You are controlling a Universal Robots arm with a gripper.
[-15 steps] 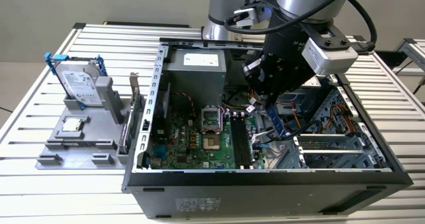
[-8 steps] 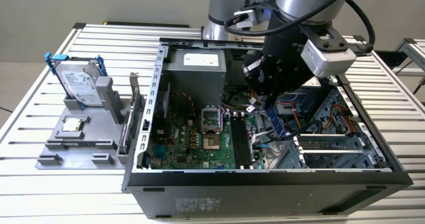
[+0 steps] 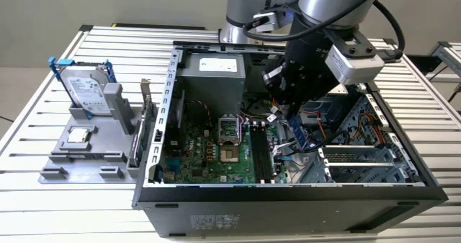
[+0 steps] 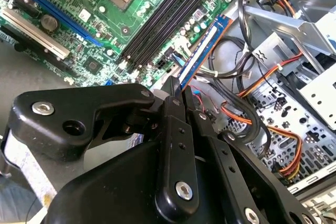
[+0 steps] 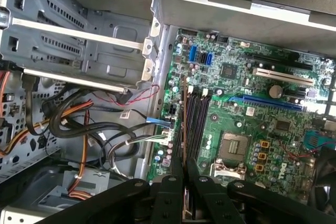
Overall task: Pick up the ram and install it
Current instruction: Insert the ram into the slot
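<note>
You have a slatted aluminium surface [image 3: 43, 200] carrying an open black computer case [image 3: 288, 210] lying on its side, with a green motherboard [image 3: 209, 156] on its floor. In the exterior view the arm reaches down into the case from twelve o'clock. At three o'clock of the board stands a bare metal drive cage [image 3: 360, 156], and a tangle of orange and black cables [image 4: 252, 103] crowds the gap between cage and board. At nine o'clock of the case sits a grey plastic fixture tray [image 3: 79, 162] holding an upright silver hard drive [image 3: 86, 89], a tall expansion card with a metal bracket [image 3: 148, 124] and a small square silver processor chip [image 3: 78, 135].

Your black gripper [image 4: 178, 85] is pinching the ram [image 4: 202, 51], a long, narrow blue circuit stick. It hangs tilted over the board's three o'clock edge, just beside the black memory slots [image 4: 163, 17] and roughly parallel to them, not seated in any.
</note>
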